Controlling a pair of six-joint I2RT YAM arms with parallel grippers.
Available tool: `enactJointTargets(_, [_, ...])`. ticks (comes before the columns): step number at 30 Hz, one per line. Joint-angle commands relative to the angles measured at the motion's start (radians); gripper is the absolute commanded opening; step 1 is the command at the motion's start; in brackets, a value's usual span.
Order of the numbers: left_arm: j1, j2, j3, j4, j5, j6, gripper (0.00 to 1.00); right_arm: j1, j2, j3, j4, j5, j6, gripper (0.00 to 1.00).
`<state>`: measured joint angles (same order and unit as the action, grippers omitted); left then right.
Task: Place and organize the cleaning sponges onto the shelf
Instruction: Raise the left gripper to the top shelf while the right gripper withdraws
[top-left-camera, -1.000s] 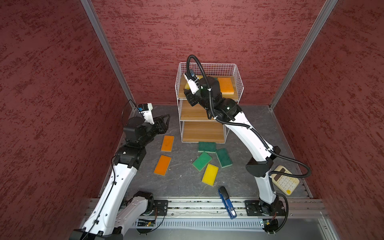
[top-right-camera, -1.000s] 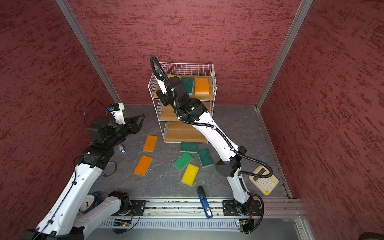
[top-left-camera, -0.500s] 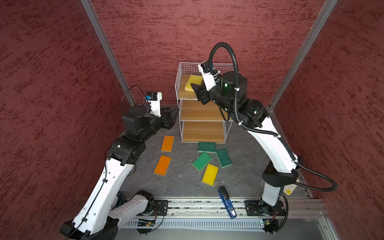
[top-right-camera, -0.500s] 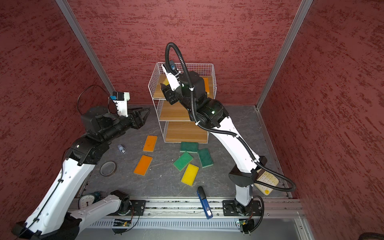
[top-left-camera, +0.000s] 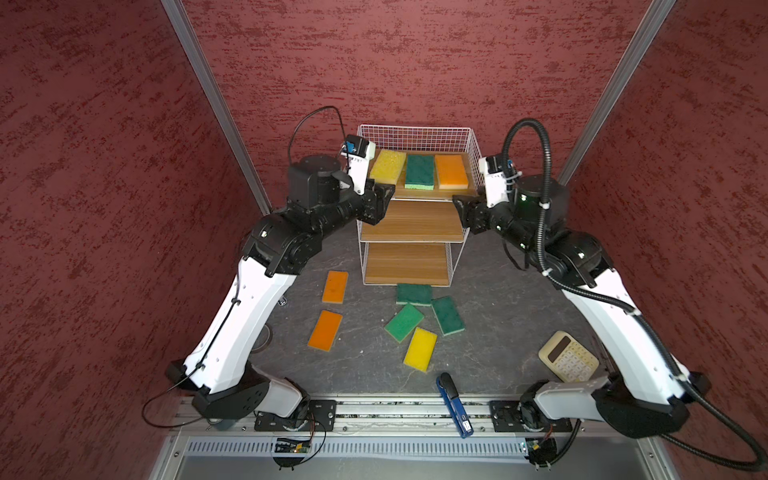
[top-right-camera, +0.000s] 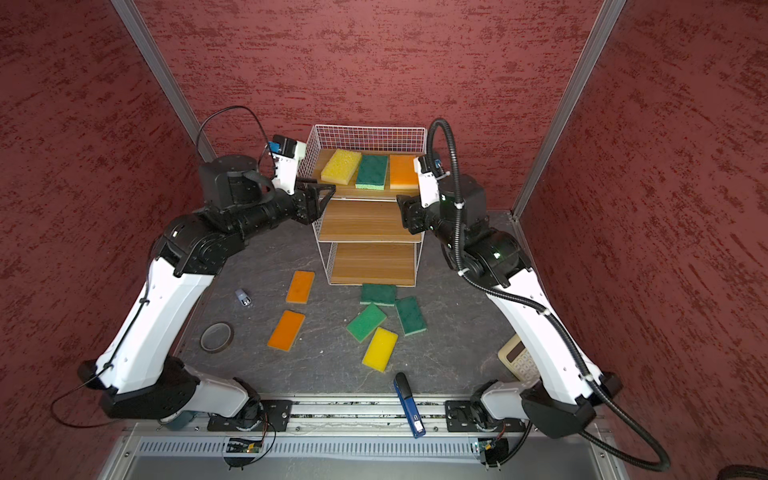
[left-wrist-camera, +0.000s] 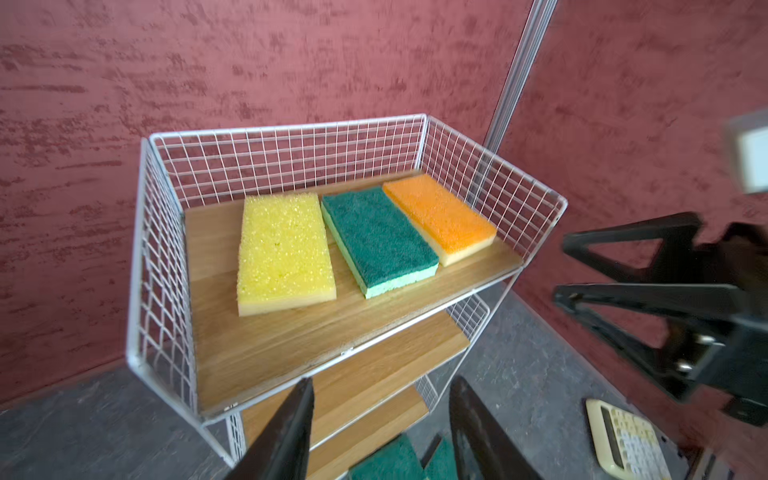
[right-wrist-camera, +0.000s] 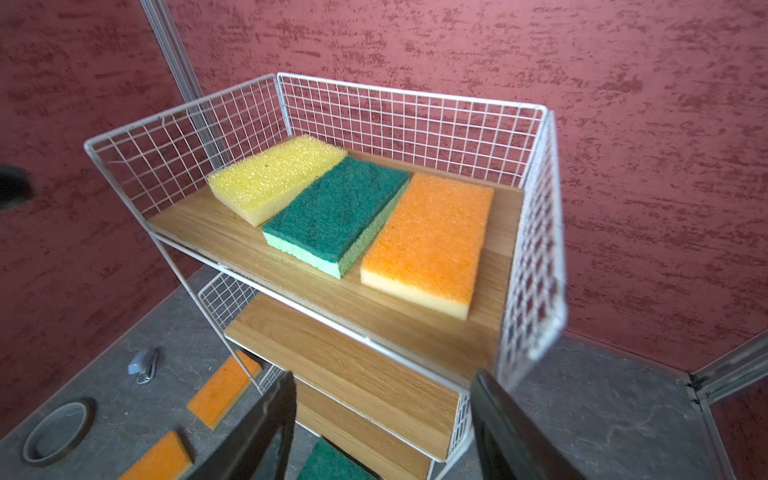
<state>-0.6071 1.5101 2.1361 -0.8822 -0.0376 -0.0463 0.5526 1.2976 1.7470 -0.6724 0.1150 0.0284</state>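
The shelf (top-left-camera: 411, 220) stands at the back. Its top tier holds a yellow sponge (top-left-camera: 388, 165), a green sponge (top-left-camera: 419, 171) and an orange sponge (top-left-camera: 451, 171) side by side; the two lower boards are bare. On the floor in front lie two orange sponges (top-left-camera: 335, 286) (top-left-camera: 325, 331), three green ones (top-left-camera: 414, 294) and a yellow one (top-left-camera: 420, 349). My left gripper (top-left-camera: 384, 198) hangs open and empty at the shelf's left front corner. My right gripper (top-left-camera: 460, 206) hangs open and empty at the right front corner. Both wrist views look down on the top tier (left-wrist-camera: 266, 345) (right-wrist-camera: 415, 332).
A beige calculator (top-left-camera: 568, 361) lies at the front right beside the right arm. A blue stapler (top-left-camera: 454, 405) lies at the front edge. A tape ring (top-right-camera: 216, 337) and a small grey clip (top-right-camera: 243, 297) lie on the left floor. Red walls close in on three sides.
My right gripper has drawn back from the top tier to the shelf's right front, leaving the yellow sponge there. My left arm has risen to the shelf's left front corner.
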Motion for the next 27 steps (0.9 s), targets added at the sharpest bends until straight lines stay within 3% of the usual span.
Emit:
enactJointTargets(1, [-0.013,0.126,0.172,-0.166,-0.087,0.040,0.54,-0.051,-0.079,-0.091,0.063,-0.083,0.041,0.67])
enactJointTargets(7, [-0.034,0.345,0.515,-0.325,-0.150,0.061,0.57,-0.123,-0.185,-0.242,0.076,-0.146,0.080,0.68])
enactJointTargets(27, [-0.017,0.436,0.524,-0.248,-0.287,0.125,0.65,-0.147,-0.285,-0.407,0.115,-0.196,0.116,0.68])
